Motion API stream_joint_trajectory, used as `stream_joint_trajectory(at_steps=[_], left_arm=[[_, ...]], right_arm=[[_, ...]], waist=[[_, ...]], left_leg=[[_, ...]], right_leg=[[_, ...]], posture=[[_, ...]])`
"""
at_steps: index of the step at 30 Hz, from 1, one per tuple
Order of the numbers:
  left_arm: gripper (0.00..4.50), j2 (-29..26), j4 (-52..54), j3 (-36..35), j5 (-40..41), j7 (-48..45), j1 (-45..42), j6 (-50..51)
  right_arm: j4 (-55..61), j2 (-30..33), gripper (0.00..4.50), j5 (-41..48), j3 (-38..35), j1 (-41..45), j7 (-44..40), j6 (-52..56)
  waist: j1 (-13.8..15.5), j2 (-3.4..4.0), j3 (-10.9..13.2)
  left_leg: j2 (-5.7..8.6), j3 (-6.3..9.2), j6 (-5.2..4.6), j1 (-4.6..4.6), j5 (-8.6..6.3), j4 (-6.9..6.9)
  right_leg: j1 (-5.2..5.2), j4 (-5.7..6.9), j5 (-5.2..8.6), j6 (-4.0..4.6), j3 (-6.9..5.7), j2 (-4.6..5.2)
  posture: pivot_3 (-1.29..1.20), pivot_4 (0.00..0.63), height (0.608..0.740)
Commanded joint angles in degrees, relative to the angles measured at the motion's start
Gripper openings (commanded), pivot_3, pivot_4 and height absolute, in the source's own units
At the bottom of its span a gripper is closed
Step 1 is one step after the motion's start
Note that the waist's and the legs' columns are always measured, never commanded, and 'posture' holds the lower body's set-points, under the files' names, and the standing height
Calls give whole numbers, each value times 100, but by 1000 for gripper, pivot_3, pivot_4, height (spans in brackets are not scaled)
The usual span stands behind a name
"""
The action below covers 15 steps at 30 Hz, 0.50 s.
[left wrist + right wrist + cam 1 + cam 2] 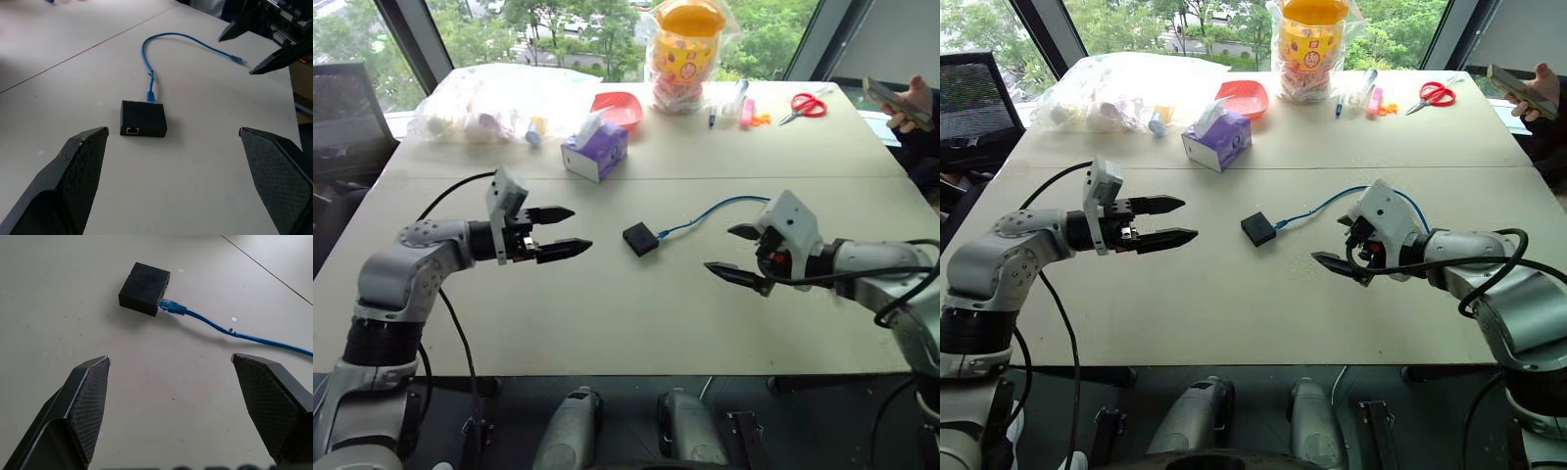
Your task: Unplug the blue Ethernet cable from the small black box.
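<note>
Left gripper [570,232] and right gripper [732,250] hover over the pale table [607,323], both with black fingers spread apart, holding nothing. Between them lies the small flat matte-black plastic box [640,238], clear of both. The thin light-blue Ethernet cable [715,209] is plugged into its side toward the right gripper and curves off behind that gripper. A purple tissue box [596,149] stands farther back.

Both arms reach forward and angle inward toward each other. The left gripper [560,232] hangs with fingers spread wide. The right gripper [732,251] tilts slightly downward, equally agape.
</note>
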<state>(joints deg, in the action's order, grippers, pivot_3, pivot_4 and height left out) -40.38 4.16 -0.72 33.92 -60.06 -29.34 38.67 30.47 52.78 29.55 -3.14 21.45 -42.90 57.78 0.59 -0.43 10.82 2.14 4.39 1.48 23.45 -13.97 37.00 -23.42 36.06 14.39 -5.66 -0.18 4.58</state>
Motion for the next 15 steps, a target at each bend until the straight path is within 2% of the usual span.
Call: stream_joint_trajectory(at_steps=[1, 10, 15], left_arm=[[4460, -66, -59, 108, -222, -227, -143, -334], [4460, -72, 116, 73, -174, -357, -186, -227], [4460, -88, 75, 142, -311, -407, -100, -362]], right_arm=[[-144, 134, 4161, -6, 140, 458, -199, -73], [-538, 185, 4161, -113, 519, 1027, -444, -169], [-887, 253, 4161, -493, 945, 1253, -673, -575]], waist=[[-9, -2, 1], [3, -3, 2], [-3, -3, 2]], left_leg=[[0, 0, 0, 0, 0, 0], [1, -1, -1, 5, -1, 0], [1, -1, -1, 5, -1, 1]], right_leg=[[0, 0, 0, 0, 0, 0], [-3, -2, 0, -1, 2, 7], [-4, -1, -1, -1, 1, 5]], posture=[[0, 150, 740], [0, 150, 740], [0, 150, 740]])
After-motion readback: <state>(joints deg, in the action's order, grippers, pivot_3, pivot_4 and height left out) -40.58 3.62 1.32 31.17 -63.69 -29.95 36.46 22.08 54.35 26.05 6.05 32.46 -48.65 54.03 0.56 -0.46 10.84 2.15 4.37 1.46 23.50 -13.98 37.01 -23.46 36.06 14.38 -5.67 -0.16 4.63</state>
